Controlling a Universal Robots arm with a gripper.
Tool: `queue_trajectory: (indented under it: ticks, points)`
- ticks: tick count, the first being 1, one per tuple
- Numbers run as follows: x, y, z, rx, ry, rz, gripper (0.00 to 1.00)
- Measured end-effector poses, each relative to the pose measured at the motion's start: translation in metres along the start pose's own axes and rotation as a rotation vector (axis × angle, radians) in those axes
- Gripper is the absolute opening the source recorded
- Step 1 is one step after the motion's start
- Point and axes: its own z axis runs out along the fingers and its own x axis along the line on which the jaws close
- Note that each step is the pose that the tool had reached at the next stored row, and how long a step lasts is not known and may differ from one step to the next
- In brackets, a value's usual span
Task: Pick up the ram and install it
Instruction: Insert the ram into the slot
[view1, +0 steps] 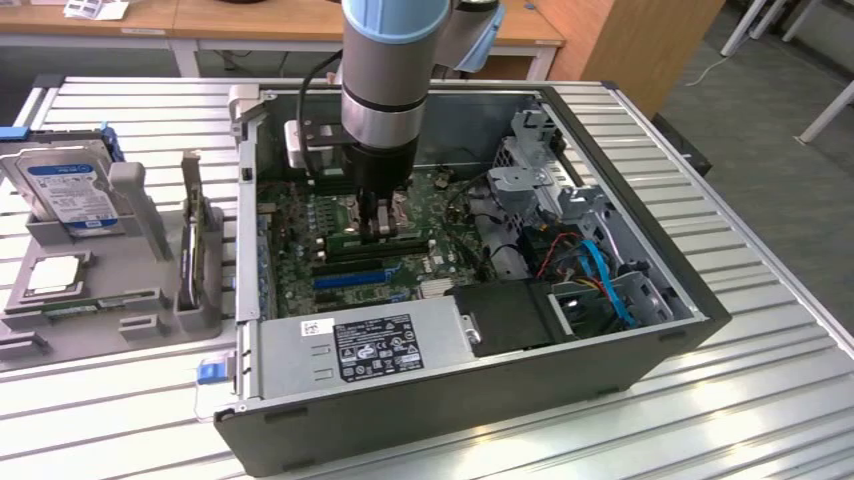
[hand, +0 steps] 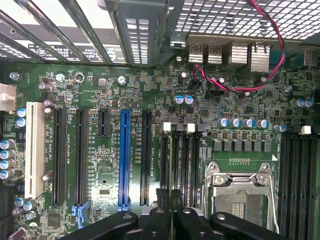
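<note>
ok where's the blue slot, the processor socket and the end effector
blue slot (hand: 124, 157), wrist view, middle of its length
processor socket (hand: 240, 199), wrist view, its centre
end effector (hand: 171, 197), wrist view, midway between its fingertips

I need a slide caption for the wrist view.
The tool sits above the black memory slots, next to the silver processor socket.

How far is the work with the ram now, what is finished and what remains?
Done: the pickup, it seems; the claw is shut on the ram, a thin green stick. In hand: it holds the ram low inside the computer case, over the memory slots beside the processor socket. Left: seating; whether it is pressed home cannot be told.
</note>
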Motion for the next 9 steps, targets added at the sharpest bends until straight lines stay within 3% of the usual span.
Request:
queue_trajectory:
  ticks: [9]
  points:
    - [0.0021, 0.0000, -0.0001, 0.0000, -0.0002, 0.000, 0.12]
